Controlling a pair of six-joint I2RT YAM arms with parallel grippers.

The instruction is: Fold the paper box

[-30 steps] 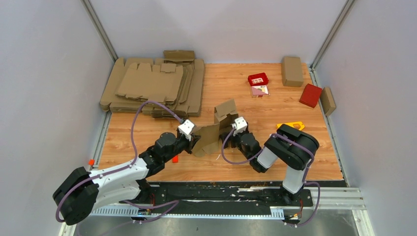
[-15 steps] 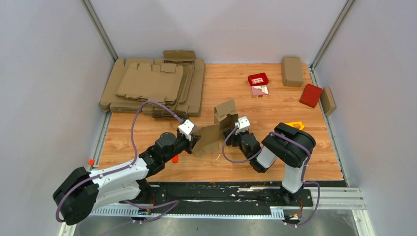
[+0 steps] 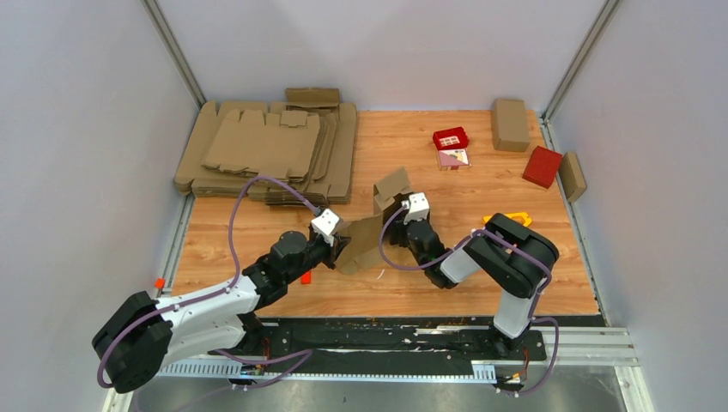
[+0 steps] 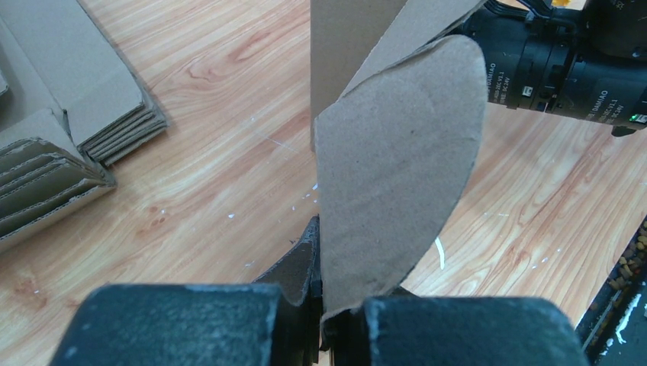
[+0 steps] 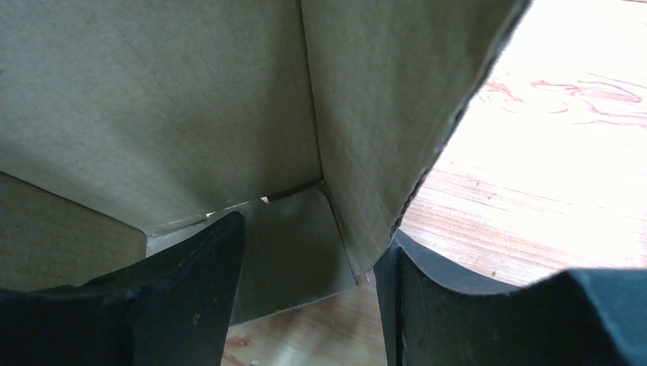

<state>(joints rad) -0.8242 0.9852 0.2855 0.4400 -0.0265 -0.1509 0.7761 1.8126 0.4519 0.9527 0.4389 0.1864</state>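
Wooden table (image 3: 481, 283), walled in grey — we list it first. Stack of flat cardboard blanks (image 3: 266, 150) at its far left corner. Paper box (image 3: 371, 230), half-formed, stands mid-table between our two grippers. Left gripper (image 4: 324, 305) is clamped on its rounded flap. Right gripper (image 5: 309, 301) straddles a side panel, one finger (image 5: 191, 297) inside, one outside — whether it pinches, we cannot tell.

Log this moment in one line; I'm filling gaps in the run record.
left gripper: shut on paper box flap | right gripper: open, straddling a panel | fold: unfinished
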